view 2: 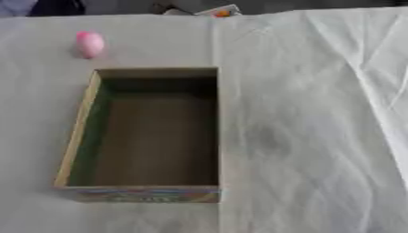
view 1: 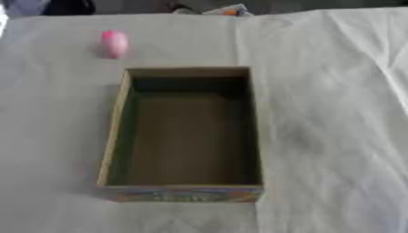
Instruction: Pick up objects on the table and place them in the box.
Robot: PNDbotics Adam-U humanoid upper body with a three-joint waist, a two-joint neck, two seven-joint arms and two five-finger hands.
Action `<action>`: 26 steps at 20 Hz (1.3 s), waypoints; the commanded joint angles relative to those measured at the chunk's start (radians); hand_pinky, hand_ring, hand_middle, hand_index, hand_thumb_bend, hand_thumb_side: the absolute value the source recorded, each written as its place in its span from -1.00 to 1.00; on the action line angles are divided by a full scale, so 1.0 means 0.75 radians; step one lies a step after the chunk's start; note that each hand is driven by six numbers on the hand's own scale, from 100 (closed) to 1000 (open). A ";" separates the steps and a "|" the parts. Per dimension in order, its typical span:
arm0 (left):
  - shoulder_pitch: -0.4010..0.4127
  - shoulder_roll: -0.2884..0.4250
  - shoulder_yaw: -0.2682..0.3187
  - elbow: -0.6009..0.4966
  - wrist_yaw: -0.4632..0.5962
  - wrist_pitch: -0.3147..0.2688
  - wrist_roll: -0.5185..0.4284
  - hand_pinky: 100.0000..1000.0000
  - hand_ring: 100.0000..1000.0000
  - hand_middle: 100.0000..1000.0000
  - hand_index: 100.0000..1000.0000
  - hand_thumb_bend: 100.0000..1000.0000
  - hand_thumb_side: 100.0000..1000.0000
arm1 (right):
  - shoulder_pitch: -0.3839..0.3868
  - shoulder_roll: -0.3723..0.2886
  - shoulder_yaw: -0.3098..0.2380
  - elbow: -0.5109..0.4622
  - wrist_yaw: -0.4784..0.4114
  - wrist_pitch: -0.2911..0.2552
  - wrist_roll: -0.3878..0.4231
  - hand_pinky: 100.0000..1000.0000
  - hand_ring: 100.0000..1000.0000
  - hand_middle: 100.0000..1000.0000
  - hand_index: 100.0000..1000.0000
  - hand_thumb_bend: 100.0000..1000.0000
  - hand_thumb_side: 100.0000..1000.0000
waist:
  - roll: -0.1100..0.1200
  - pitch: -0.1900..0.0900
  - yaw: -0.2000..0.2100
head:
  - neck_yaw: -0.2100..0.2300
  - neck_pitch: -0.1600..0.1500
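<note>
An open cardboard box point(view 1: 114, 125) stands in the middle of the table, long side running away from me, with nothing visible inside it. Its front wall point(view 1: 183, 194) carries a colourful print. A small pink rounded object point(view 1: 113, 43) rests on the cloth beyond the box's far left corner, a short gap away from it. Only a sliver of my left hand shows, at the left eye view's upper left edge.
A white, creased cloth point(view 1: 334, 113) covers the table. At the far edge lies a small flat item with orange and white colours point(view 1: 229, 10). Dark shapes sit past the table's back left corner point(view 1: 48, 6).
</note>
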 commanded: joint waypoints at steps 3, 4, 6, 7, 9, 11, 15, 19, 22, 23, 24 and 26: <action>-0.140 -0.042 -0.030 0.207 -0.160 -0.029 -0.135 0.48 0.51 0.51 0.90 -0.88 0.96 | -0.021 -0.046 0.003 -0.019 -0.005 -0.003 0.013 0.16 0.60 0.61 0.82 -1.00 1.00 | 0.005 -0.019 -0.014 | -0.004 -0.023; -0.164 -0.057 -0.032 0.246 -0.187 -0.032 -0.152 0.50 0.52 0.53 0.90 -0.87 0.98 | -0.022 -0.047 0.005 -0.019 -0.005 -0.003 0.015 0.16 0.60 0.61 0.82 -1.00 1.00 | 0.007 -0.018 -0.018 | 0.000 -0.023; -0.203 -0.086 -0.035 0.323 -0.238 -0.035 -0.188 0.53 0.54 0.55 0.92 -0.88 1.00 | -0.025 -0.048 0.007 -0.019 -0.006 -0.004 0.019 0.16 0.60 0.61 0.81 -1.00 1.00 | 0.010 -0.016 -0.024 | 0.013 -0.023; -0.222 -0.102 -0.037 0.367 -0.262 -0.036 -0.216 0.56 0.56 0.56 0.94 -0.91 1.00 | -0.027 -0.049 0.009 -0.019 -0.006 -0.005 0.021 0.16 0.60 0.61 0.81 -1.00 1.00 | 0.012 -0.015 -0.029 | 0.021 -0.025; -0.260 -0.132 -0.037 0.454 -0.312 -0.043 -0.274 0.58 0.60 0.58 1.00 -0.91 1.00 | -0.029 -0.050 0.013 -0.019 -0.009 -0.006 0.026 0.16 0.60 0.61 0.81 -1.00 1.00 | 0.016 -0.014 -0.037 | 0.035 -0.030; -0.293 -0.163 -0.035 0.533 -0.369 -0.055 -0.326 0.61 0.63 0.60 1.00 -0.83 1.00 | -0.033 -0.050 0.016 -0.019 -0.012 -0.007 0.030 0.16 0.60 0.61 0.80 -1.00 1.00 | 0.019 -0.012 -0.046 | 0.048 -0.039; -0.345 -0.220 -0.028 0.658 -0.475 -0.066 -0.389 0.66 0.70 0.66 1.00 -0.65 1.00 | -0.043 -0.050 0.022 -0.019 -0.017 -0.007 0.040 0.16 0.60 0.61 0.80 -1.00 1.00 | 0.023 -0.005 -0.061 | 0.062 -0.050; -0.374 -0.261 -0.007 0.769 -0.570 -0.043 -0.441 0.75 0.78 0.73 1.00 -0.24 1.00 | -0.054 -0.049 0.028 -0.019 -0.019 -0.009 0.048 0.16 0.60 0.61 0.80 -1.00 1.00 | 0.025 0.005 -0.075 | 0.066 -0.048; -0.377 -0.273 0.013 0.824 -0.576 -0.021 -0.482 0.75 0.77 0.72 1.00 -0.02 1.00 | -0.056 -0.050 0.027 -0.019 -0.018 -0.013 0.048 0.17 0.60 0.61 0.80 -1.00 1.00 | 0.025 0.015 -0.084 | 0.060 -0.044; -0.377 -0.273 0.016 0.834 -0.569 -0.014 -0.496 0.75 0.77 0.71 1.00 0.14 1.00 | -0.056 -0.050 0.026 -0.019 -0.017 -0.014 0.048 0.17 0.60 0.61 0.80 -1.00 1.00 | 0.025 0.018 -0.085 | 0.057 -0.043; -0.376 -0.270 0.018 0.842 -0.561 -0.006 -0.512 0.75 0.77 0.71 1.00 0.24 1.00 | -0.055 -0.049 0.026 -0.019 -0.016 -0.013 0.047 0.17 0.60 0.61 0.80 -1.00 1.00 | 0.025 0.021 -0.086 | 0.052 -0.042; -0.373 -0.263 0.017 0.848 -0.549 0.003 -0.547 0.76 0.78 0.71 1.00 0.52 1.00 | -0.054 -0.048 0.025 -0.019 -0.014 -0.013 0.047 0.17 0.60 0.61 0.80 -1.00 1.00 | 0.025 0.025 -0.086 | 0.041 -0.039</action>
